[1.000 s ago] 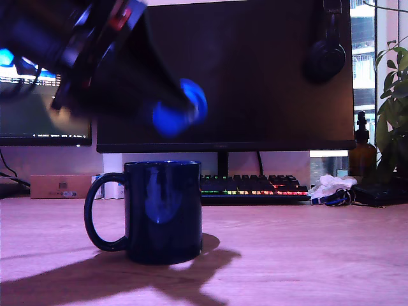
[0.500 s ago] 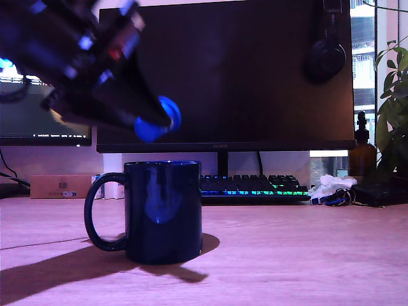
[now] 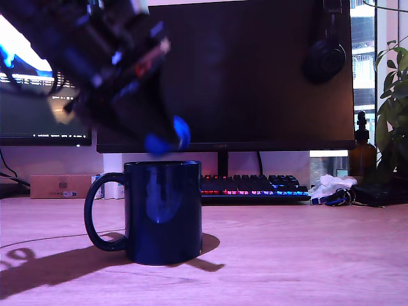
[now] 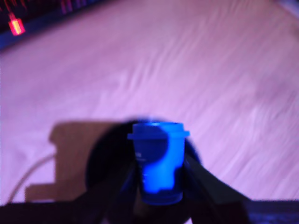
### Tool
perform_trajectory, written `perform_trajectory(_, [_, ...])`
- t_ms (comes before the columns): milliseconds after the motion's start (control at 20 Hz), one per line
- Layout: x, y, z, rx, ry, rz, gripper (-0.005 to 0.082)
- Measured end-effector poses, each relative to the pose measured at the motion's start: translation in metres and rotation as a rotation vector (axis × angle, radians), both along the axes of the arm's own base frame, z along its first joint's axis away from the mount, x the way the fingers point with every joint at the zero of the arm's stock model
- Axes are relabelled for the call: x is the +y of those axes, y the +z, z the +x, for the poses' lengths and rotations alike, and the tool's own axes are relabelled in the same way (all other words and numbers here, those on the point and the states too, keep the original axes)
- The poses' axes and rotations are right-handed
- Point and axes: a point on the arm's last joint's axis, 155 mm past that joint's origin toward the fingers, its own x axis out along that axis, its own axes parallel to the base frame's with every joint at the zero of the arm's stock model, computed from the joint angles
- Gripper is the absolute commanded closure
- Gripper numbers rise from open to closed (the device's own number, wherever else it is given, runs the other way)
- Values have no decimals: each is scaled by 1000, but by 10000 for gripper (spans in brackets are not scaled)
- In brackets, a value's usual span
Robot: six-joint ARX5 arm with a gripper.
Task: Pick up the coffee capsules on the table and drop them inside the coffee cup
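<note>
Bright blue plastic is showing between the fingers of the gripper point(image 4: 159, 186), which is clamping the blue capsule point(image 4: 159, 163) by its sides, flanged end pointing away from the wrist. In the exterior view the gripper point(image 3: 167, 141) is hanging just above the rim of the coffee cup point(image 3: 163, 213), which is standing upright on the wooden table point(image 3: 306, 255) with its handle toward the exterior view's left. This looks like the drop step: the next move is calling for the capsule to be centred over the mouth before the fingers part. No cream-white capsule is showing.
</note>
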Motion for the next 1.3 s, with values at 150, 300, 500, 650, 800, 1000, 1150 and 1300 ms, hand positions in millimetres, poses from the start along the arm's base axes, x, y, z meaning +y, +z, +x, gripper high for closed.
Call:
perform_trajectory(150, [0,-2,0,5,-1,6,622])
perform_trajectory(300, [0,-2,0,2,-5,8,622])
perform_trajectory(500, [1,-2,0,2,-5,8,622])
perform_trajectory(650, [1,-3,-1,5,-4,12,615])
perform_trajectory(800, [5,-6,-2,16,-2,24,188])
perform_trajectory(1000, [6,-8,-3,26,-4,29,8])
perform_trajectory(1150, [5,-8,-6,36,-14,23,9])
perform_trajectory(1300, [3,-7,-7,39,-26,15,9])
